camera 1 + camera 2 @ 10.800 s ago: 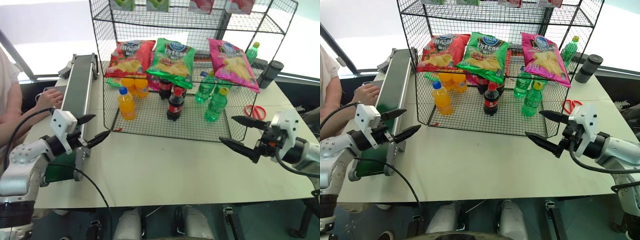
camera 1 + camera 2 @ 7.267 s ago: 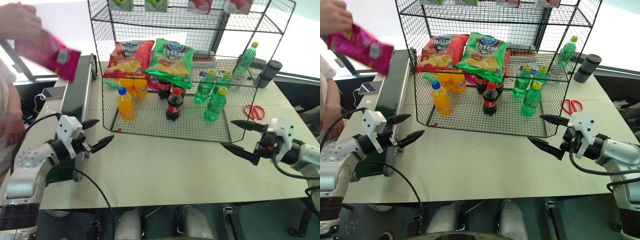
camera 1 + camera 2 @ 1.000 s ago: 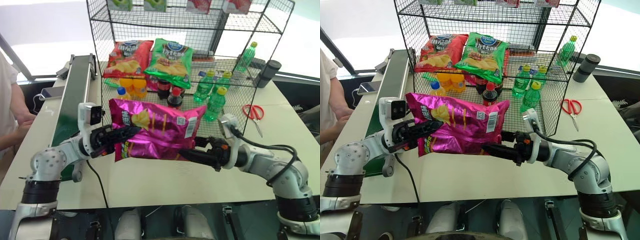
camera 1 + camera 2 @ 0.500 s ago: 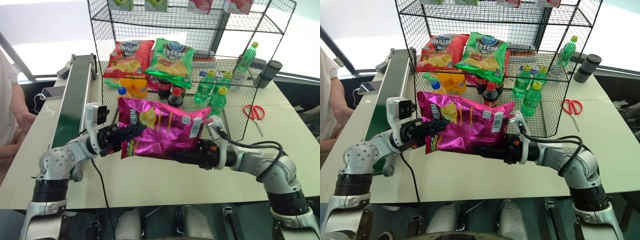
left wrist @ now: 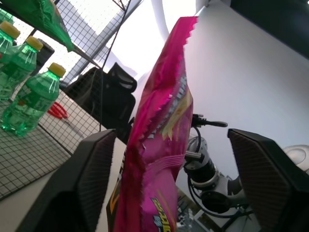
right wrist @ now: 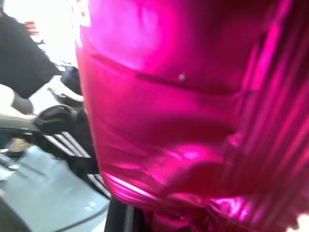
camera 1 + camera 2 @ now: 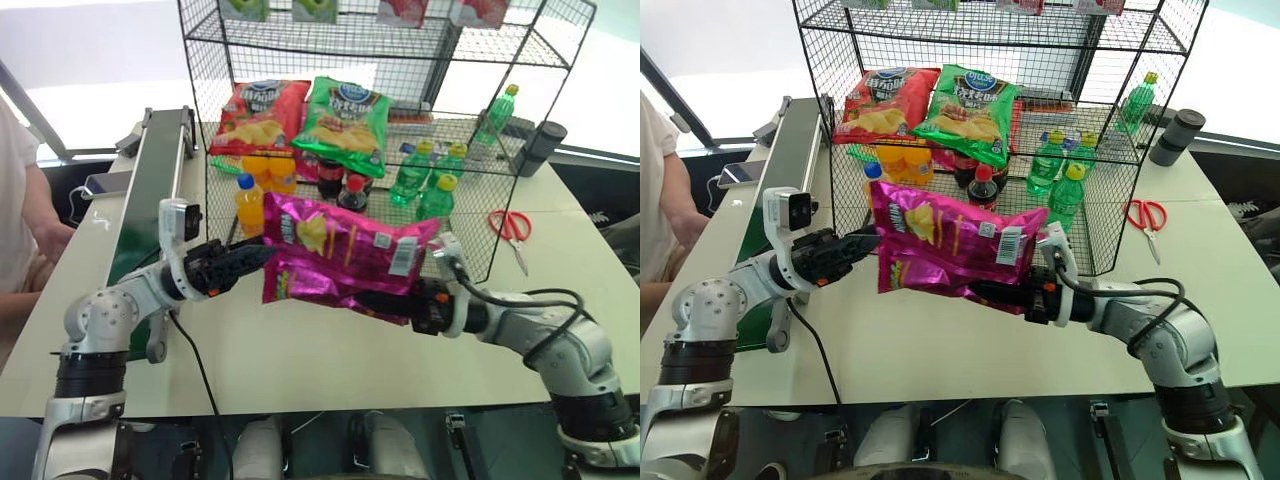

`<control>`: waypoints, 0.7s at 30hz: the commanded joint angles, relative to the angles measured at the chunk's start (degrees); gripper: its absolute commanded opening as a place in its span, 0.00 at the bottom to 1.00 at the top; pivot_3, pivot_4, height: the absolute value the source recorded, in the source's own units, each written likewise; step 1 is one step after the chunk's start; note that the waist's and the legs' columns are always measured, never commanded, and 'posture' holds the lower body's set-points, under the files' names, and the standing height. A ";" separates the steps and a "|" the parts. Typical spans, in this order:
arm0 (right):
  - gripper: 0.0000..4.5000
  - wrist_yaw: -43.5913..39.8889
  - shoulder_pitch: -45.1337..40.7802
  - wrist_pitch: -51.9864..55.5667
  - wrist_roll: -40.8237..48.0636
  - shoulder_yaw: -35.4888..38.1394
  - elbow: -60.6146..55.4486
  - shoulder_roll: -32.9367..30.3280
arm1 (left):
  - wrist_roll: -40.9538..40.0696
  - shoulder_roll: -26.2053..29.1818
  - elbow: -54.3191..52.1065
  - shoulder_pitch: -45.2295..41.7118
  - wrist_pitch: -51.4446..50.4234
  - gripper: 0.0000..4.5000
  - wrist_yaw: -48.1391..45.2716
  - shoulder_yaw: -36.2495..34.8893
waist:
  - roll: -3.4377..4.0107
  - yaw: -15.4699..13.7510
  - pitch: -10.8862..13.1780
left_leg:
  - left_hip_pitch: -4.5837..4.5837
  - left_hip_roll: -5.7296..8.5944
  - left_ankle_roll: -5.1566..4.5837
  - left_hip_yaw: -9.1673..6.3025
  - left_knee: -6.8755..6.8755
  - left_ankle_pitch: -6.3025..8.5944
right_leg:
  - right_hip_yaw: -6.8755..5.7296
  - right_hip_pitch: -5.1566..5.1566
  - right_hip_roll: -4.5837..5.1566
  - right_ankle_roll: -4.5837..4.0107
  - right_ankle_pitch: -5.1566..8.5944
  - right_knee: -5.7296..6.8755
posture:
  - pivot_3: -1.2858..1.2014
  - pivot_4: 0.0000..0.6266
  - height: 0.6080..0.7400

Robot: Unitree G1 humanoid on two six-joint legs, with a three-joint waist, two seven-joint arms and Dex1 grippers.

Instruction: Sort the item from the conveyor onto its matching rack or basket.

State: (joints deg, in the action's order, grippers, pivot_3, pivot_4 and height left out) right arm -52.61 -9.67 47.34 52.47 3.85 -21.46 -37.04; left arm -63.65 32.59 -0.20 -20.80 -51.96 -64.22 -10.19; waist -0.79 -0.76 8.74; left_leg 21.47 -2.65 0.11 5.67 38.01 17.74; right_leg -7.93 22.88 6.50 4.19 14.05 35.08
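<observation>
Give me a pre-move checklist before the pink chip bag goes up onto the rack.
1. Right gripper shut on the pink chip bag: ok.
2. Left gripper fingers spread wide either side of the bag, off it: ok.
3. Bag lifted off the table: ok.
4. Free spot on the rack shelf beside the green chip bag: ok.
5. Grip firm enough for the lift: cannot tell.
</observation>
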 commanded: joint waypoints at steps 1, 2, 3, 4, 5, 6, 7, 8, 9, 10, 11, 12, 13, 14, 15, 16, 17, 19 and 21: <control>0.03 2.03 2.54 -1.41 3.16 7.83 -5.41 -1.40 | 8.66 0.79 -2.24 2.14 8.68 1.00 -1.86 1.75 | 0.00 0.00 0.00 | 0.00 0.00 0.00 0.00 0.00 0.00 | 0.00 0.00 0.00 0.00 0.00 0.00 | 0.52 0.24 1.00; 0.03 2.79 3.13 -1.61 3.25 9.33 -6.77 -1.97 | 13.05 0.08 -2.02 2.74 13.92 1.00 -1.79 2.82 | 0.02 0.00 0.01 | 0.00 -0.01 0.00 0.00 0.00 0.00 | 0.00 0.00 0.00 0.00 0.00 0.00 | 0.52 0.24 1.00; 0.03 3.05 3.89 -2.18 2.17 10.38 -8.02 -3.05 | 14.30 -0.79 -1.74 2.91 15.71 1.00 -1.76 2.96 | 0.02 0.00 0.01 | -0.01 -0.01 0.00 0.02 0.00 0.00 | 0.01 0.01 0.01 -0.01 0.00 0.00 | 0.52 0.24 1.00; 0.03 3.39 4.77 -2.49 1.70 12.16 -9.00 -4.09 | 15.73 -2.09 -1.76 2.95 18.43 1.00 -1.42 3.07 | 0.02 -0.04 0.01 | -0.01 -0.01 0.00 0.02 0.00 0.00 | 0.01 0.00 0.01 -0.01 0.00 0.00 | 0.52 0.24 1.00; 0.03 4.29 5.39 -2.62 2.12 14.35 -9.43 -4.61 | 17.46 -3.75 -1.87 2.86 21.60 1.00 -0.56 3.15 | 0.01 -0.05 0.01 | 0.00 -0.02 0.00 0.01 0.01 0.00 | 0.01 0.01 0.02 -0.02 0.00 -0.01 | 0.52 0.24 1.00; 0.03 5.26 6.13 -2.86 2.52 16.81 -9.58 -5.10 | 17.69 -5.12 -2.41 2.73 22.46 1.00 0.00 3.17 | 0.00 -0.11 0.00 | 0.00 -0.03 0.00 0.01 0.01 0.01 | 0.01 0.00 0.02 -0.02 0.00 -0.02 | 0.52 0.24 1.00; 0.03 5.65 7.09 -3.55 2.36 18.98 -9.92 -5.59 | 18.03 -6.26 -3.09 2.63 23.28 1.00 0.57 3.25 | -0.02 -0.18 -0.01 | 0.00 -0.03 0.00 0.01 0.01 0.01 | 0.01 -0.02 0.04 -0.02 0.00 -0.04 | 0.52 0.24 1.00; 0.03 6.24 7.83 -4.95 1.43 20.98 -10.27 -5.68 | 19.36 -7.52 -4.06 2.64 25.59 1.00 1.24 3.42 | -0.03 -0.22 -0.01 | 0.02 -0.02 -0.01 0.00 0.01 0.02 | 0.00 -0.02 0.05 -0.02 0.00 -0.06 | 0.52 0.24 1.00; 0.03 7.41 8.03 -6.74 -0.06 22.45 -10.50 -5.31 | 20.04 -8.29 -4.98 2.74 26.70 1.00 1.60 3.61 | -0.04 -0.19 -0.01 | 0.03 -0.02 -0.03 0.00 0.01 0.03 | 0.00 -0.02 0.07 -0.02 0.00 -0.06 | 0.52 0.24 1.00; 0.03 8.36 8.01 -9.45 -2.26 23.49 -10.72 -4.74 | 21.17 -8.96 -5.74 2.75 28.08 1.00 2.21 3.99 | -0.04 -0.14 -0.01 | 0.04 0.00 -0.06 0.01 0.01 0.04 | -0.01 -0.02 0.08 -0.01 0.00 -0.06 | 0.52 0.24 1.00; 0.03 9.06 7.94 -12.02 -4.36 23.99 -10.92 -4.25 | 22.01 -9.50 -6.19 2.72 29.08 1.00 2.61 4.26 | -0.04 -0.08 -0.01 | 0.04 0.00 -0.07 0.02 0.01 0.05 | -0.01 -0.02 0.09 0.00 -0.01 -0.06 | 0.52 0.24 1.00; 0.03 10.30 7.41 -14.60 -6.01 24.68 -10.85 -3.36 | 22.53 -10.42 -6.56 2.53 30.11 1.00 3.48 4.40 | -0.03 0.02 -0.01 | 0.02 0.00 -0.08 0.03 0.01 0.05 | -0.01 -0.02 0.08 0.00 -0.01 -0.06 | 0.52 0.24 1.00; 0.03 11.63 6.44 -16.11 -5.91 25.72 -10.52 -2.35 | 22.66 -11.33 -6.77 2.17 30.56 1.00 4.51 4.49 | -0.03 0.05 -0.01 | 0.01 0.00 -0.08 0.05 0.00 0.05 | -0.01 -0.02 0.08 0.01 -0.01 -0.05 | 0.52 0.24 1.00; 0.03 12.42 5.63 -18.08 -6.65 26.43 -10.29 -1.77 | 23.41 -12.52 -6.71 1.67 31.93 1.00 5.39 4.77 | -0.03 0.06 -0.01 | -0.02 -0.01 -0.08 0.06 0.00 0.05 | 0.00 -0.02 0.06 0.01 -0.01 -0.03 | 0.52 0.24 1.00; 0.03 12.78 5.21 -20.09 -8.28 26.69 -10.13 -1.65 | 24.45 -13.50 -6.58 1.27 33.40 1.00 6.17 5.17 | -0.01 0.03 0.00 | -0.03 -0.03 -0.08 0.06 0.00 0.05 | 0.00 -0.02 0.04 0.01 -0.01 -0.01 | 0.52 0.24 1.00; 0.03 13.00 4.77 -23.35 -12.03 26.42 -9.24 -2.07 | 26.17 -14.55 -6.27 0.80 35.27 1.00 7.17 5.79 | -0.01 -0.02 0.00 | -0.03 -0.02 -0.07 0.07 0.01 0.04 | 0.01 -0.01 0.04 0.01 -0.01 0.00 | 0.52 0.24 1.00; 0.03 12.89 4.51 -26.45 -15.78 25.88 -8.17 -2.83 | 26.92 -15.47 -6.05 0.38 36.04 1.00 7.87 6.23 | -0.02 -0.03 -0.01 | -0.03 -0.02 -0.07 0.06 0.01 0.04 | 0.00 -0.02 0.03 0.01 -0.01 0.00 | 0.52 0.24 1.00; 0.03 13.31 3.12 -35.11 -25.39 23.96 -4.85 -4.65 | 27.14 -16.94 -5.98 -0.18 36.12 1.00 8.76 7.01 | -0.03 -0.04 -0.01 | -0.03 -0.01 -0.07 0.07 0.02 0.04 | 0.02 -0.04 0.02 0.01 -0.01 -0.01 | 0.52 0.24 1.00; 0.03 15.30 1.32 -42.83 -35.69 21.41 0.18 -7.67 | 27.92 -18.09 -5.69 -0.33 36.95 1.00 9.44 7.82 | -0.03 0.00 -0.01 | -0.02 0.02 -0.07 0.08 0.03 0.04 | 0.02 -0.05 0.03 0.02 -0.01 -0.04 | 0.52 0.24 1.00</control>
State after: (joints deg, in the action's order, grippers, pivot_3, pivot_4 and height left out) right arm -39.09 -7.05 11.96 25.17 26.09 -23.95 -42.46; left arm -36.26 14.98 -4.94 -20.46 -16.42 -55.41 -2.95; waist -0.82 -0.76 8.73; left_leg 21.45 -2.60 0.03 5.78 38.04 17.78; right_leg -7.88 22.84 6.56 4.21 14.04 35.05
